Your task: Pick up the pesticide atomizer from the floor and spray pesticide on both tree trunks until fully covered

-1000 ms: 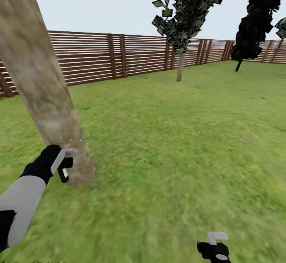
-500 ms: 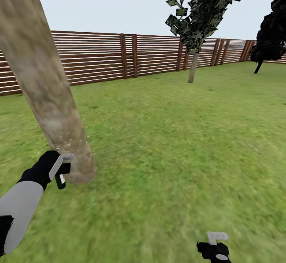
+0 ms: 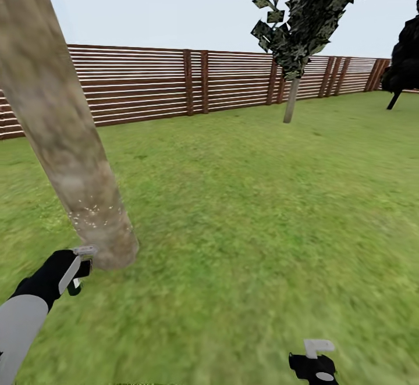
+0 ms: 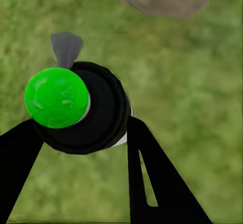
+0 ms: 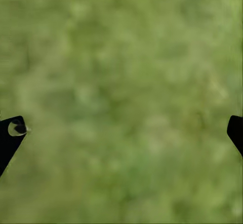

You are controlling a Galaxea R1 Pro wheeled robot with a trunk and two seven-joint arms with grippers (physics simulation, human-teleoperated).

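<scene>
The left gripper (image 3: 78,266) is clamped on the atomizer (image 4: 83,110), holding it just beside the base of the near trunk (image 3: 64,135), whose lower bark carries pale specks. From the left wrist, the bottle sits between the two black fingers (image 4: 152,178) with a bright green cap toward the camera, over lawn (image 3: 262,210). The right gripper (image 3: 317,356) hangs well apart from the trunk, its fingers spread wide over grass with nothing between them; a second tree (image 3: 291,100) stands far beyond the trunk by the fence (image 3: 145,85).

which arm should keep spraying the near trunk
Left. The left gripper holds the spray bottle clamped between its fingers, right beside the base of the near trunk. The right gripper is open, over grass and away from the trunk.
</scene>
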